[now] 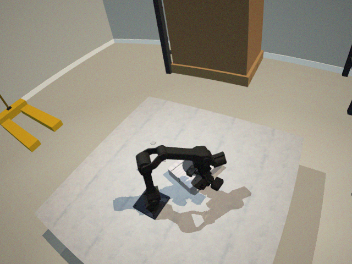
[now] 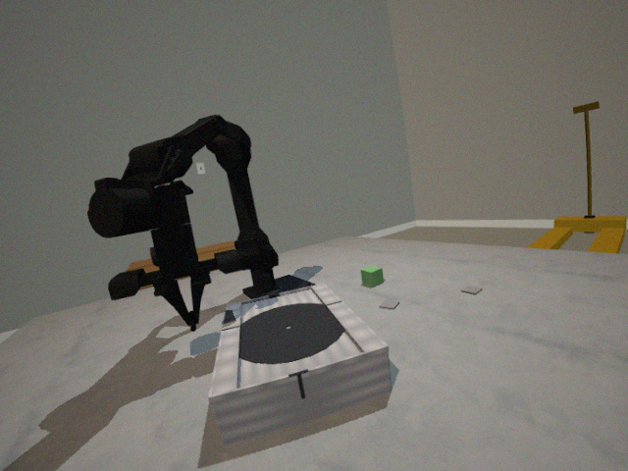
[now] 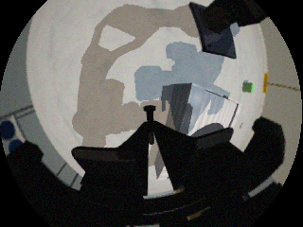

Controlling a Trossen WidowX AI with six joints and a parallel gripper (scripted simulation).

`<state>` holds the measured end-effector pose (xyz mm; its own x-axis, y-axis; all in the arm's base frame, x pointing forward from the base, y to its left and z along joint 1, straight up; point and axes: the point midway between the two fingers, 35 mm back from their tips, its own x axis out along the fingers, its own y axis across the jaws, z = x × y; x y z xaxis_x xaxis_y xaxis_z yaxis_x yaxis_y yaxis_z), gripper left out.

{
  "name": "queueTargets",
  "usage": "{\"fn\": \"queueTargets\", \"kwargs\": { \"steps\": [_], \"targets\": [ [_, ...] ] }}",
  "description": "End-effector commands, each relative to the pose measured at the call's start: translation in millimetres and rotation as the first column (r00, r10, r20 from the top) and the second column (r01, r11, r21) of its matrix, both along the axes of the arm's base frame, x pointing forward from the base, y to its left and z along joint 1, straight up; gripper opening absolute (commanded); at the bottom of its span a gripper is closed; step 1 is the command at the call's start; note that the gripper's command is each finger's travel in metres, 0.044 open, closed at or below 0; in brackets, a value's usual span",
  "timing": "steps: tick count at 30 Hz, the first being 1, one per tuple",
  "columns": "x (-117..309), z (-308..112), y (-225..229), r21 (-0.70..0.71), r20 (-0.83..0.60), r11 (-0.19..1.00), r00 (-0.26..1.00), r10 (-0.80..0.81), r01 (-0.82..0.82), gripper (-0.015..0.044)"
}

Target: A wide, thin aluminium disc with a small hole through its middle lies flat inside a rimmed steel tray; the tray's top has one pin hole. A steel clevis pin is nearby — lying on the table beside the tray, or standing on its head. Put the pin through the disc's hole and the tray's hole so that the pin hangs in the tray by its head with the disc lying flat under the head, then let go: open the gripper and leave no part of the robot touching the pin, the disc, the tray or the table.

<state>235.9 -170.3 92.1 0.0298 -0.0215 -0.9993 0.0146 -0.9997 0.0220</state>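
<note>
My gripper (image 2: 192,322) (image 3: 150,124) is shut on the steel pin (image 3: 150,111). The pin's head sticks out on one side of the fingertips and its shaft on the other. The pin looks about level, crosswise to the fingers, and nearly end-on in the exterior view. The fingertips are above the table, beside the tray (image 1: 175,176) (image 2: 344,375) (image 3: 179,106), and not over the disc. The wide dark disc (image 1: 186,165) (image 2: 274,341) (image 3: 208,128) lies flat inside the tray's rim. A small light dot marks its centre hole. The tray's own hole cannot be made out.
A green cube (image 2: 371,278) (image 3: 247,87) stands beyond the tray, near two small flat grey tiles (image 2: 390,304) (image 2: 471,290). The arm's base plate (image 1: 161,198) is close to the tray. The tray's front wall bears a dark T-shaped mark (image 2: 301,385).
</note>
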Motion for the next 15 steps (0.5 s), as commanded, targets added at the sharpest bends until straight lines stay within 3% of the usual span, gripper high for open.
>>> {"fn": "queueTargets", "kwargs": {
  "steps": [1, 15],
  "targets": [
    [-1.4, -7.4, 1.2, 0.006, -0.005, 1.000, 1.000, -0.005, 0.005, 0.0000],
    [-0.9, -30.5, 1.0, 0.006, -0.005, 1.000, 1.000, -0.005, 0.005, 0.0000]
  ]
}}
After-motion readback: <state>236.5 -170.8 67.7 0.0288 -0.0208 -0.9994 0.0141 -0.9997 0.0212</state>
